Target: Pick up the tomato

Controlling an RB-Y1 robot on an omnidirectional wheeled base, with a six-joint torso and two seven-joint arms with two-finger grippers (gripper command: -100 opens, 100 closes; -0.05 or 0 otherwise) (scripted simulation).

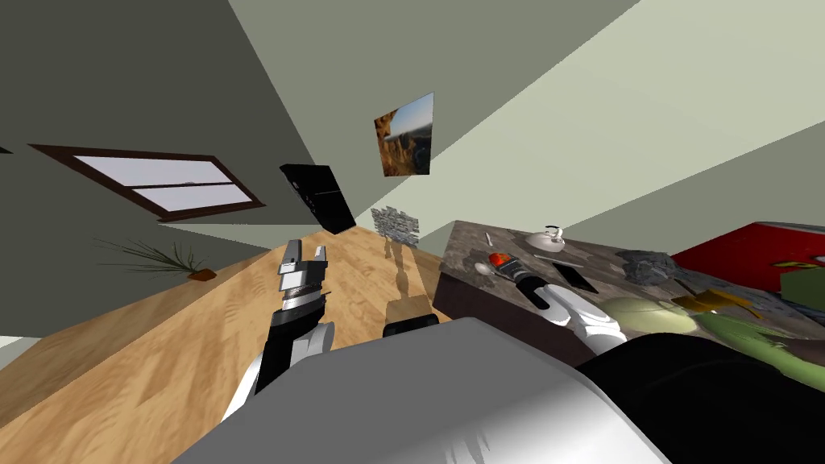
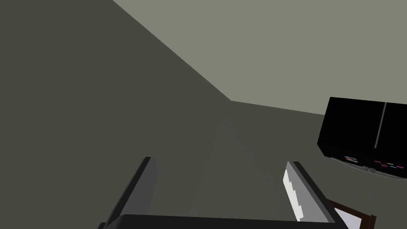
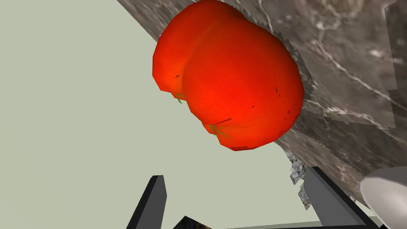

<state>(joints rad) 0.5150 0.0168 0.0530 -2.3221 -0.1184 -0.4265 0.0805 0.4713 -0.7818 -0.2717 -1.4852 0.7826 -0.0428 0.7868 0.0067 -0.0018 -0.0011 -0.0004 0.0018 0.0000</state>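
The tomato (image 3: 230,75), bright red with small green stem bits, rests on the grey marbled tabletop (image 3: 349,79) close to its edge. In the head view the tomato (image 1: 500,259) sits at the near left part of the table (image 1: 467,282). My right gripper (image 3: 238,191) is open just short of the tomato, and the fruit lies ahead of the fingertips, not between them. In the head view the right gripper (image 1: 516,274) reaches over the table edge. My left gripper (image 1: 304,256) is raised over the wooden floor, away from the table, with the left gripper (image 2: 218,179) open and holding nothing.
On the table stand a white teapot (image 1: 548,238), a pale spoon (image 1: 482,268), a dark flat slab (image 1: 574,276), a grey lump (image 1: 644,266) and a green round thing (image 1: 644,314). A shadow lies on the floor by the table edge. A black fridge (image 1: 318,197) is at the far wall.
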